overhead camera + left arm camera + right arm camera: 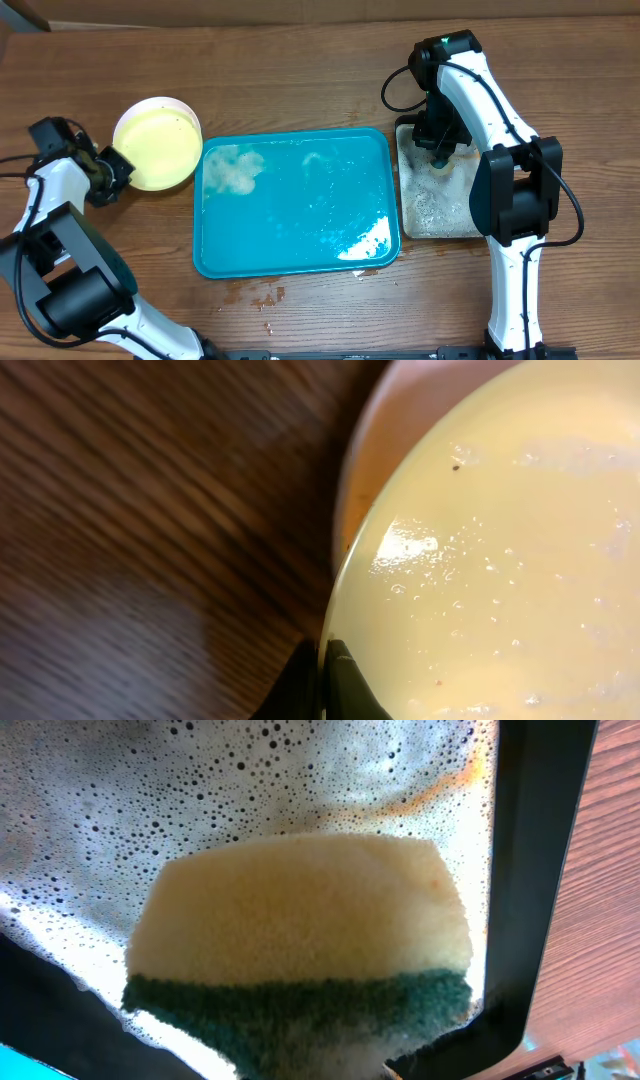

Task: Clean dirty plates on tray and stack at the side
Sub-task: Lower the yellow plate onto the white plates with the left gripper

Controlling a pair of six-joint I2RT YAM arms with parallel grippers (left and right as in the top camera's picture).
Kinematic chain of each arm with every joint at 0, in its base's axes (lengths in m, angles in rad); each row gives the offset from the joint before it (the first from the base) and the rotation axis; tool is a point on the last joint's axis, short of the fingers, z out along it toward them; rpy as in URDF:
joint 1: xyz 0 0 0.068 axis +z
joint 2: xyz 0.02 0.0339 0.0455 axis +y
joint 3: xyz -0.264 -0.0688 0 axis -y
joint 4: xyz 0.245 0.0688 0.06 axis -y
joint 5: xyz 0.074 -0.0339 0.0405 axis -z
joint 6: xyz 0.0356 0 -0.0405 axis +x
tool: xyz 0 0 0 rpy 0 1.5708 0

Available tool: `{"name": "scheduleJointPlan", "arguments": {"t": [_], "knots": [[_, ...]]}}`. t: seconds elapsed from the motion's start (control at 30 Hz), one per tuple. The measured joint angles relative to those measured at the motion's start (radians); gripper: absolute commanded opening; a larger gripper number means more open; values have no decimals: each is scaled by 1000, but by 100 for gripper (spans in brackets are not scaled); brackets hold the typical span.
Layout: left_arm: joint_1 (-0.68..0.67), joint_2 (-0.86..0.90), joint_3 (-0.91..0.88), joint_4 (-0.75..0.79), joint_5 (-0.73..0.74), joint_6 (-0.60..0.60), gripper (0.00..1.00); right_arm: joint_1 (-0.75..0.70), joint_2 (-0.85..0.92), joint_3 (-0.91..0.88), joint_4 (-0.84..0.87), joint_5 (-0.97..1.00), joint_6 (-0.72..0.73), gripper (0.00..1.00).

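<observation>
One stack of plates [157,143] sits at the tray's [290,225] 10 o'clock. We find the left gripper [118,170] at its rim and the right gripper [438,158] over the sponge [300,920]; the left is closed, but we cannot tell how far the right is open. Stacking looks unfinished, with a plate still held.

The left arm stretches out low to the side, the left gripper [112,170] pointing inward, two dark fingertips [345,690] visible in its wrist view. The right arm arches forward, the right gripper [440,152] aimed straight down. The left gripper is closed; we cannot tell how far the right one is open.

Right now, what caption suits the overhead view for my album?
Left end effector at the stacked plates beside the soapy teal tray; right end effector down over the foamy black tray.
</observation>
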Motion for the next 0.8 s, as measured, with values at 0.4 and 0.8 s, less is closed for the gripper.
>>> {"name": "scheduleJointPlan", "arguments": {"t": [0.4, 0.8], "knots": [[-44, 0, 52, -3, -15, -10, 4, 0, 1, 0, 0, -1, -10, 4], [-43, 1, 68, -19, -94, -31, 4, 0, 1, 0, 0, -1, -20, 4]]}}
